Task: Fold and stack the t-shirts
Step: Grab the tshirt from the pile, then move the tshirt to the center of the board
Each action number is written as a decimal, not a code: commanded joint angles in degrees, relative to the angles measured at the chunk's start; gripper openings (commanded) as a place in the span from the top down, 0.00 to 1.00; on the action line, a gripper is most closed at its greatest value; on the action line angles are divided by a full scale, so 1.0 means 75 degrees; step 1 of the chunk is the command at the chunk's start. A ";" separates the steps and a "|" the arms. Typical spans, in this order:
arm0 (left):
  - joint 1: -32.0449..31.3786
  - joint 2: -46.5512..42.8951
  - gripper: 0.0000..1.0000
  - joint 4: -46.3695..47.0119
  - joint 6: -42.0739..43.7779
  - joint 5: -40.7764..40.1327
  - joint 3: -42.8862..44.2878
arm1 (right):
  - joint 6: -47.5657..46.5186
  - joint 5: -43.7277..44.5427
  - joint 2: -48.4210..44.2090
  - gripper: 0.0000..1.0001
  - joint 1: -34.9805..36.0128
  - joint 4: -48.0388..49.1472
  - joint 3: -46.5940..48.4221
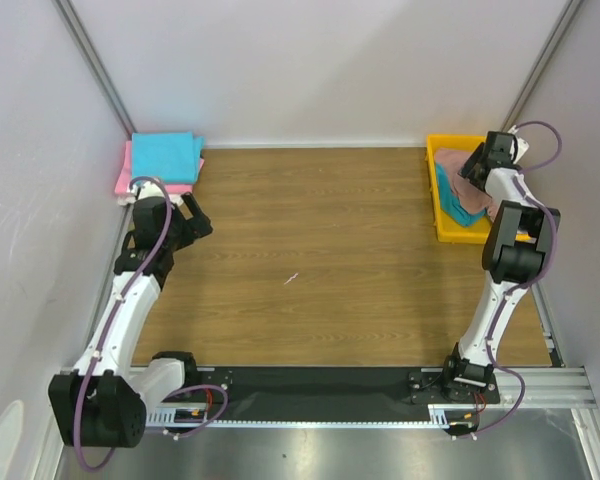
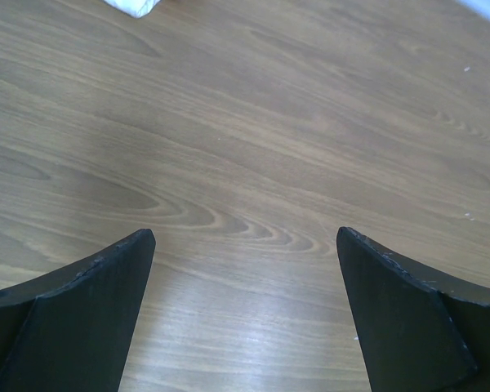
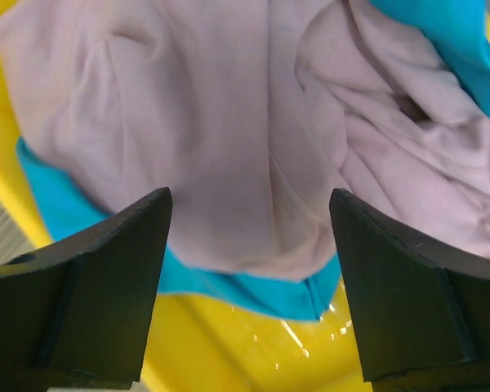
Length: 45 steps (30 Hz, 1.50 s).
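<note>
Folded t-shirts lie stacked at the table's far left corner, a teal one (image 1: 166, 156) on top of a bright pink one (image 1: 123, 180). My left gripper (image 1: 200, 216) (image 2: 245, 237) hovers just in front of that stack, open over bare wood with nothing between its fingers. In the yellow tray (image 1: 448, 233), a crumpled dusty-pink t-shirt (image 3: 220, 122) (image 1: 454, 166) lies on a teal one (image 3: 253, 286) (image 1: 446, 195). My right gripper (image 1: 473, 167) (image 3: 249, 196) is low over the dusty-pink cloth. Its jaws stand open on either side of a fold near the cloth's lower edge.
The yellow tray's floor (image 3: 229, 351) shows below the shirts, and its walls stand close around my right gripper. Side walls and metal posts enclose the table. A white corner of something (image 2: 135, 6) lies at the top left of the left wrist view.
</note>
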 commanded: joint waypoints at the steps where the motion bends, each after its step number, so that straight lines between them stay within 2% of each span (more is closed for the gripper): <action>1: 0.0051 0.0355 0.00 0.0190 0.0321 -0.0052 0.0517 | -0.0168 0.0181 0.0276 0.21 -0.0040 0.0365 0.0742; 6: 0.0051 0.0660 0.00 0.0096 0.0415 -0.0040 0.0776 | -0.0203 0.0181 0.0791 0.33 -0.0040 0.0388 0.1128; 9: 0.0051 0.0602 0.00 0.0084 0.0497 -0.0016 0.0870 | -0.0250 0.0216 0.0910 0.56 -0.0040 0.0295 0.1305; 10: 0.0051 0.0556 0.00 0.0096 0.0521 -0.0005 0.0905 | -0.0250 0.0240 0.0887 0.75 -0.0028 0.0236 0.1386; 12: 0.0051 0.0508 0.00 0.0096 0.0626 0.0019 0.0963 | -0.0285 0.0379 0.0793 0.95 -0.0028 0.0131 0.1515; 13: 0.0051 0.0497 0.00 0.0096 0.0661 0.0030 0.0987 | -0.0320 0.0462 0.0630 1.00 -0.0017 0.0026 0.1597; 16: 0.0051 0.0508 0.00 0.0201 0.0778 0.0136 0.1034 | -0.0612 0.0719 0.0127 1.00 0.0077 -0.0080 0.1726; 23: 0.0051 0.0684 0.00 0.0528 0.0790 0.0523 0.1104 | -0.1702 0.1002 -0.0917 1.00 0.0475 -0.0561 0.2921; 28: 0.0027 0.0345 0.00 0.1359 0.0942 0.1095 0.0894 | -0.1844 0.0428 -0.1235 1.00 0.0569 -0.1486 0.4958; 31: 0.0004 0.0251 0.00 0.1630 0.1129 0.1284 0.0858 | -0.2019 0.0205 -0.1573 1.00 0.0803 -0.1616 0.5721; 36: -0.0031 0.0239 0.00 0.1654 0.1119 0.1541 0.1045 | -0.2687 -0.0240 -0.2499 1.00 0.1694 -0.1113 0.5805; 40: -0.0194 0.0122 0.00 0.1538 0.1269 0.2174 0.1256 | -0.3143 -0.0615 -0.3155 1.00 0.2841 -0.1076 0.5805; 45: -0.0464 -0.0112 0.00 0.1034 0.1762 0.2433 0.1596 | -0.3543 -0.0803 -0.3672 1.00 0.4200 -0.1018 0.5127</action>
